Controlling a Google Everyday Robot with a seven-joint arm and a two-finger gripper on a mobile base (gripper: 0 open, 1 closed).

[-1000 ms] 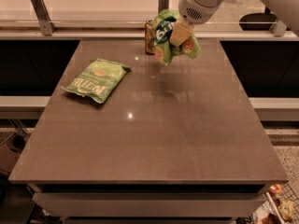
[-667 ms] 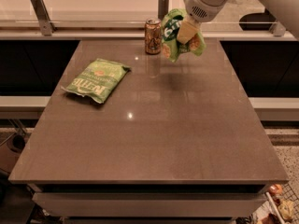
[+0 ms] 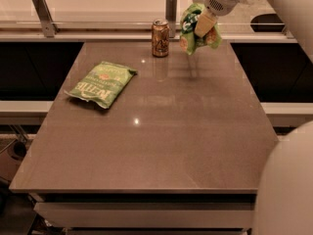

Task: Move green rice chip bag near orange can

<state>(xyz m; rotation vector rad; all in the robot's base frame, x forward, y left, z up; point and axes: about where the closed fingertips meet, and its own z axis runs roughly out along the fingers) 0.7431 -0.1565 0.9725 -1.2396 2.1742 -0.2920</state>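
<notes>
The green rice chip bag [image 3: 193, 29] is bright green with orange-tan chip pictures. It hangs in the air above the table's far edge, just right of the orange can [image 3: 160, 37]. My gripper [image 3: 204, 24] is shut on the bag and comes down from the upper right. The orange can stands upright on the table [image 3: 166, 131] near its far edge. A small gap shows between bag and can.
A paler green Kettle bag [image 3: 102, 82] lies flat on the table's left side. A white counter with metal posts [image 3: 170, 6] runs behind the table. Dark gaps flank the table left and right. My arm's white body [image 3: 288, 185] fills the lower right corner.
My gripper has carried the green bag to the right and slightly up. The orange can, partly hidden behind the bag before, now shows fully to its left.
</notes>
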